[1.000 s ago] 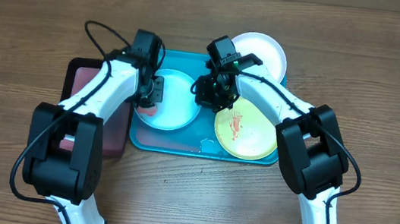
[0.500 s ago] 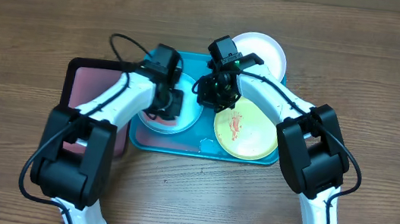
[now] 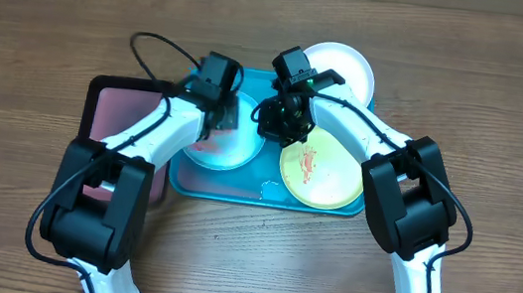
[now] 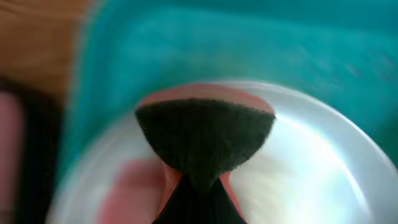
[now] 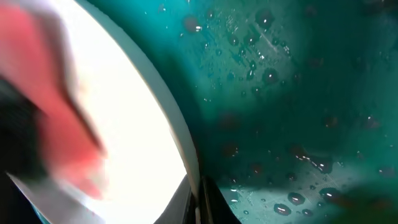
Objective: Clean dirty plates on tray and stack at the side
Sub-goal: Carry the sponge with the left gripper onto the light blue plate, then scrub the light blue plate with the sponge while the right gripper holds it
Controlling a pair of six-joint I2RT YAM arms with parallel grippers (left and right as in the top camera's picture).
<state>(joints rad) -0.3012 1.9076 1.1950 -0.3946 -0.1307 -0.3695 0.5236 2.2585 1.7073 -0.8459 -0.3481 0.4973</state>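
Observation:
The light blue plate (image 3: 231, 149) lies at the left of the turquoise tray (image 3: 187, 180). My left gripper (image 3: 222, 114) is shut on a pink sponge with a dark scrub face (image 4: 205, 134), pressed on the plate's (image 4: 323, 162) back part. My right gripper (image 3: 276, 120) is shut on that plate's right rim (image 5: 130, 124). The lime green plate (image 3: 327, 180), with a red-orange smear, lies at the tray's right. The white plate (image 3: 346, 67) sits at the back right, partly past the tray's rim.
A smaller pinkish tray with a black rim (image 3: 111, 113) lies left of the turquoise tray, under my left arm. The turquoise tray's floor (image 5: 298, 93) is wet with droplets. Bare wooden table lies all around.
My left gripper with the sponge has moved from the blue plate's left edge across it to its back part. The right gripper has held still on the rim.

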